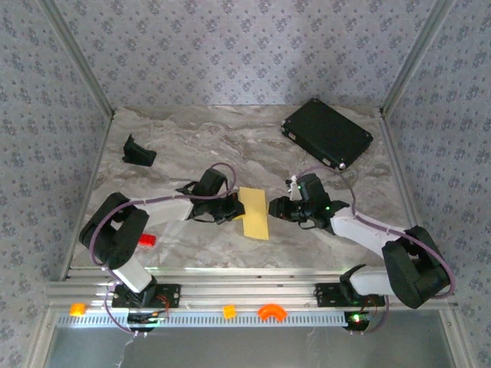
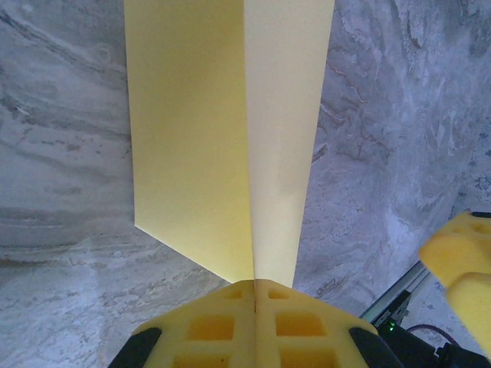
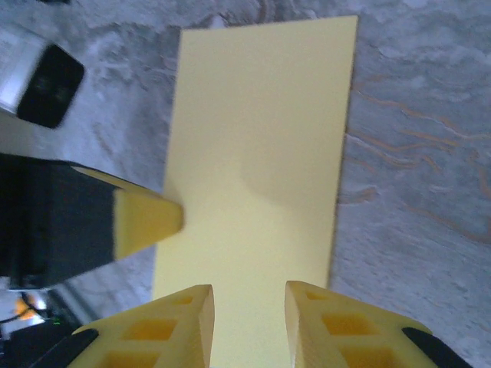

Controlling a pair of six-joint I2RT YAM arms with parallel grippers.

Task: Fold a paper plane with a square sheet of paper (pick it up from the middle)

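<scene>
1. Left gripper (image 2: 254,285); fingers pressed together, clamped on the sheet (image 2: 192,138); the crease runs straight out of the seam between the fingers, one flap to each side.
2. Right gripper (image 3: 249,295); jaws apart, sheet lying in the gap and running on ahead of them; no pinch seen; whether a pad brushes the paper cannot be told.
3. Relation that matters: sheet sits mid-table between the two grippers, the left one holding it, the right one just at it; from above it is a narrow strip, long axis near-to-far, crosswise to the line joining the grippers; a left fingertip (image 3: 149,222) meets its long left edge.
4. Judgement: the left arm has the sheet, so the next fold likely falls to the right arm; the paper lies dead ahead of its parted jaws.
5. Hard to make out: one layer or two from above; whether the strip is lifted or lies flat on the table (image 1: 230,146).
6. Far corner: case (image 1: 328,133), well apart from the sheet.
</scene>
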